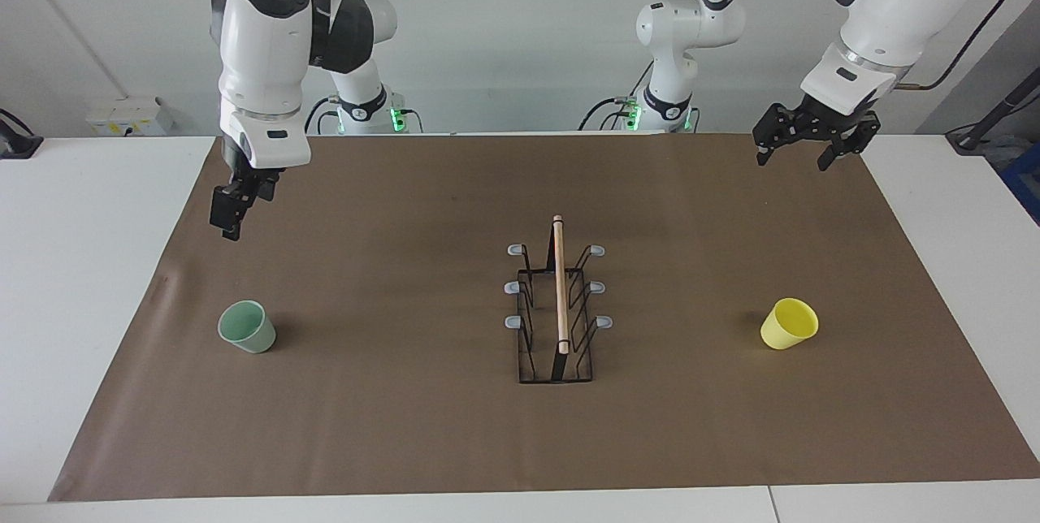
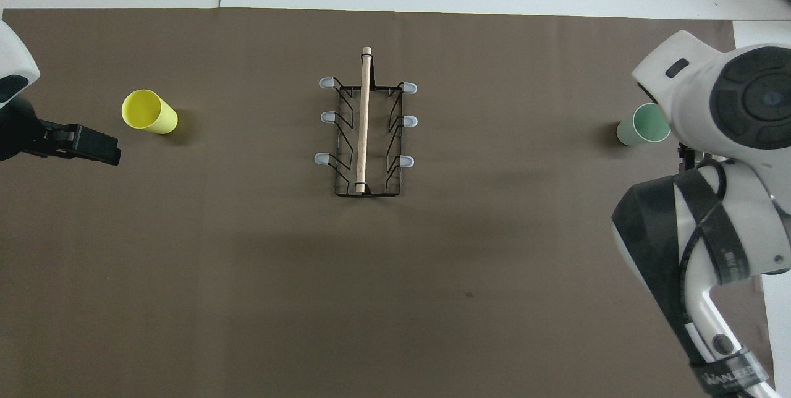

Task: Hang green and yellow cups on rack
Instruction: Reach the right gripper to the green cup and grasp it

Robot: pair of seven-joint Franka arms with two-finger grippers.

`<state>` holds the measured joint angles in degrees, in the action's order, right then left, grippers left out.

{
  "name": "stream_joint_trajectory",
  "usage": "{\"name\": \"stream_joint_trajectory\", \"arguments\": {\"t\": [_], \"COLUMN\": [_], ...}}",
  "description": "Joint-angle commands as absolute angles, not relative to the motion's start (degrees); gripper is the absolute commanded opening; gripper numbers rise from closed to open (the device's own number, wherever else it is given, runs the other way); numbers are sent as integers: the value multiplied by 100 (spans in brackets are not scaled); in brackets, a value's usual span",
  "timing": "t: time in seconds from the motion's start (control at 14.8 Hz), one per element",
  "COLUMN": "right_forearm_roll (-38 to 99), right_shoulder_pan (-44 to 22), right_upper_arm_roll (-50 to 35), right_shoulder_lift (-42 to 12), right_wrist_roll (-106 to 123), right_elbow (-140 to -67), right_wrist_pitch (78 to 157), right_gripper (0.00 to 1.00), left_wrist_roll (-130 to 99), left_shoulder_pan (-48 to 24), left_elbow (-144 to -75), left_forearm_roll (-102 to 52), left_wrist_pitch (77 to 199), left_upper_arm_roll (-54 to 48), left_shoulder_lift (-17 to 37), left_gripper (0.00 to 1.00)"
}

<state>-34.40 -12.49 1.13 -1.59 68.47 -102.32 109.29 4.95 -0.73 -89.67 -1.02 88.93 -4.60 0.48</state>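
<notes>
The pale green cup (image 1: 246, 326) stands mouth up on the brown mat at the right arm's end; in the overhead view the cup (image 2: 641, 126) is partly covered by the right arm's wrist. My right gripper (image 1: 227, 218) points down, seen edge-on, in the air over the mat and clearly apart from the cup. The yellow cup (image 1: 789, 323) (image 2: 148, 112) stands mouth up at the left arm's end. My left gripper (image 1: 794, 157) (image 2: 93, 143) is open and empty over the mat's edge. The black wire rack (image 1: 557, 304) (image 2: 366, 132) with its wooden rod stands mid-mat, all prongs bare.
The brown paper mat (image 1: 406, 425) covers most of the white table (image 1: 81, 263). The right arm's bulky wrist and elbow (image 2: 729, 157) hang over that end of the mat. A dark stand (image 1: 987, 129) sits at the table's edge by the left arm.
</notes>
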Motion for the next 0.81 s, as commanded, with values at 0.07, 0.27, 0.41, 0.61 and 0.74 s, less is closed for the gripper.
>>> {"name": "stream_joint_trajectory", "arguments": {"t": [0.07,0.27,0.41,0.61,0.74], "right_forearm_roll": [-4559,-5175,-5422,-6333,-6757], "right_shoulder_pan": [-1862,-1925,-1855,-1662,-1652], "right_upper_arm_roll": [114,114,123,123,132], "right_shoulder_lift": [-578,-992,-1177,-1195,-1440], "right_wrist_roll": [7049,7040,6883,6182,5514], "right_elbow": [-10634,-10915,-11134,-11767,-11918], "right_wrist_pitch": [11328,11943,12320,12875,12876], "right_gripper": [100,100,100,100,100], "left_wrist_roll": [527,527,510,132,62], "left_shoulder_pan": [-123,-123,-123,-35,-18], "left_elbow": [-9114,-9254,-9526,-9965,-9984], "left_forearm_roll": [-26,-26,-26,-35,-96], "left_wrist_pitch": [8982,9009,9306,9825,9817], "left_upper_arm_roll": [-431,-431,-431,-422,-413], "left_shoulder_lift": [-79,-157,-263,-413,-352], "left_gripper": [100,100,100,100,100]}}
